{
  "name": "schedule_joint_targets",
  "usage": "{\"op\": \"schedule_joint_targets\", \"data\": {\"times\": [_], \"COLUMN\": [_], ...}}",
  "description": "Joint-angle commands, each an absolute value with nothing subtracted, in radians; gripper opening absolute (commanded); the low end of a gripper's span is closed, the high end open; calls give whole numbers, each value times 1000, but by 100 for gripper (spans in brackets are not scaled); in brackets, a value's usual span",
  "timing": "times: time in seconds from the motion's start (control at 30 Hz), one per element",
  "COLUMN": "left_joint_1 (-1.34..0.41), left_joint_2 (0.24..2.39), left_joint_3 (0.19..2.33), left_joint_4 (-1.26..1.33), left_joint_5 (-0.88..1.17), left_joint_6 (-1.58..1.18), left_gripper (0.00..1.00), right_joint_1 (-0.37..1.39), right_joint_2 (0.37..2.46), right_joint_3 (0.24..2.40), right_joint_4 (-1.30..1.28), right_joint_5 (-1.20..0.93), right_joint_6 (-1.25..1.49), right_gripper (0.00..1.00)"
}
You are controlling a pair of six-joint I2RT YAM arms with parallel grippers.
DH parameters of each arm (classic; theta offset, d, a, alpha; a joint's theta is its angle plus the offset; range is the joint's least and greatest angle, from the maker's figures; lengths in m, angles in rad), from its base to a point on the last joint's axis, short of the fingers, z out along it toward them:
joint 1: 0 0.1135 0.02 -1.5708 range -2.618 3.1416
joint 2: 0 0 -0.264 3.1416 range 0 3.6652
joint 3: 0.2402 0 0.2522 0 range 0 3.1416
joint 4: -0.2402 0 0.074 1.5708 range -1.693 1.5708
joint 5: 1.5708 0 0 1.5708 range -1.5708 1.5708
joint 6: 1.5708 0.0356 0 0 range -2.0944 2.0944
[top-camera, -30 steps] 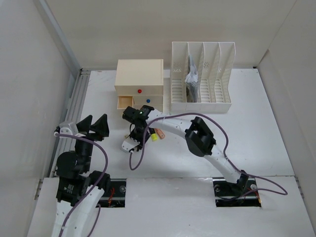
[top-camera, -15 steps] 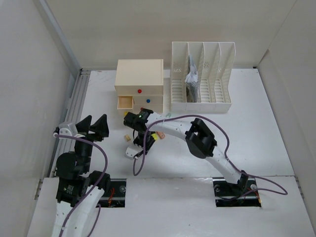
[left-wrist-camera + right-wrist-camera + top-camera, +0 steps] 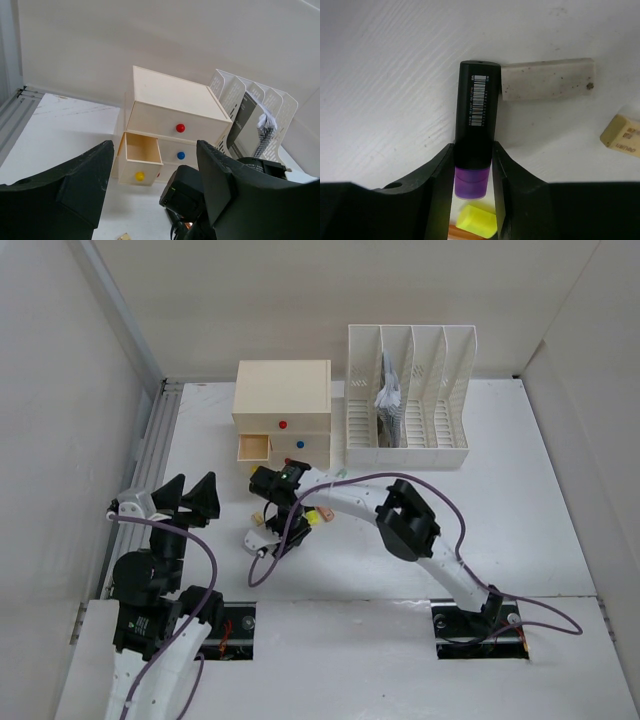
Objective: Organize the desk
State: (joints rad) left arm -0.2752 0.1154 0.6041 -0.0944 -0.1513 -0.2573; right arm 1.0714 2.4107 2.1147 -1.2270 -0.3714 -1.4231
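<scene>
Top view: right gripper (image 3: 272, 510) is sitting left of centre on the desk (image 3: 520, 500), having shifted just enough to uncover a tan eraser (image 3: 257, 518); left wrist view: left gripper (image 3: 155, 147) is idling spread wide, facing the drawer box (image 3: 170, 102); right wrist view: its jaws are clenching a purple-tipped marker (image 3: 476, 115) butting a white eraser (image 3: 547, 80), so pickup looks underway.
</scene>
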Motion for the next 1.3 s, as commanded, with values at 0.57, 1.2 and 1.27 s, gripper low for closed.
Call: {"op": "schedule_joint_targets", "data": {"times": [0.57,1.2,1.27], "left_joint_1": [-281,-281,-281], "left_joint_2": [104,104,95], "left_joint_3": [618,618,618], "left_joint_4": [-49,-49,-49], "left_joint_5": [-173,-183,-183], "left_joint_6": [-242,-242,-242], "left_gripper": [64,64,64], "right_joint_1": [1092,1051,1051], "right_joint_2": [1991,2125,2135], "right_joint_3": [2062,2128,2128], "right_joint_4": [-757,-333,-324], "right_joint_5": [-185,140,127], "right_joint_6": [-710,-615,-629], "right_gripper": [7,8,8]}}
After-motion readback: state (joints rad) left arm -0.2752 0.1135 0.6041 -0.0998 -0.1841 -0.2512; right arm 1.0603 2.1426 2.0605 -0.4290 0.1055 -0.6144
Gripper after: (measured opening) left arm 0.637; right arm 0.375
